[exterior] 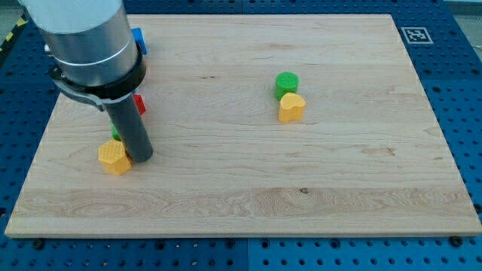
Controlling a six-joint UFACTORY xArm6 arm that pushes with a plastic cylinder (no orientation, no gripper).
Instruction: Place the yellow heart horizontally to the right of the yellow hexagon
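The yellow hexagon (114,157) lies on the wooden board (241,188) at the view's left. My tip (140,159) rests on the board touching the hexagon's right side. The yellow heart (291,108) lies right of the board's middle, far to the right of my tip. A green round block (286,83) sits just above the heart and touches it.
A blue block (138,39) and a red block (138,104) peek out from behind the arm at the view's upper left. A sliver of a green block (115,132) shows just above the hexagon. A black-and-white marker (415,35) is at the board's top right corner.
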